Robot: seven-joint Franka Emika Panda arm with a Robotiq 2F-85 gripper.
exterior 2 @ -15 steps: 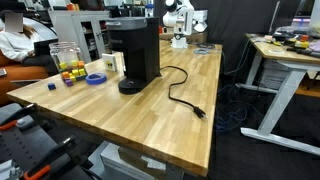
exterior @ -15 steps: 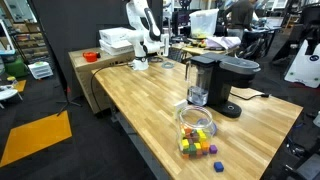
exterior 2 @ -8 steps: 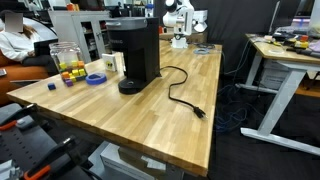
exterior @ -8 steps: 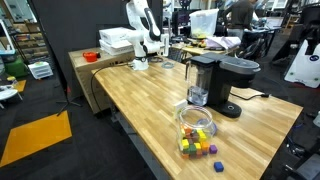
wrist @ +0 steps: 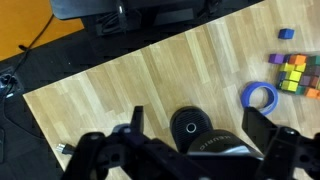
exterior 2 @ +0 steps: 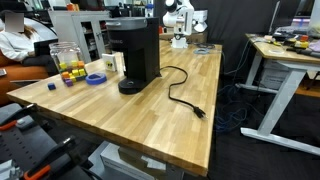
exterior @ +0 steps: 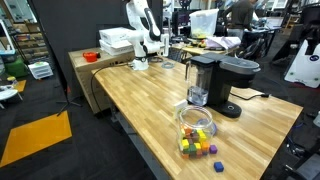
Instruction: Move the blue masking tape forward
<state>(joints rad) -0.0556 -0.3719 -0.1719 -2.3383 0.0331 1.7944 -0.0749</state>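
Long wooden bench (exterior 2: pixel 215 95): nothing on it has shifted over the last second. The arm (exterior 2: pixel 178 20) sits as before high over the bench, touching nothing, so the approach is not begun and the whole task lies ahead. The fingers (wrist: pixel 262 130) are spread wide in the wrist view, holding nothing. The coffee maker (exterior 2: pixel 135 55) stands mid-bench, the jar of cubes (exterior 2: pixel 67 62) near the edge. The tape (exterior 2: pixel 96 78) is a flat blue-purple ring with wood showing through its centre. It lies between jar and coffee maker, untouched.

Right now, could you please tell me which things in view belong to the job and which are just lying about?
Job:
blue masking tape
gripper, open

Lying about:
coffee maker
power cord
jar of coloured cubes
loose cubes
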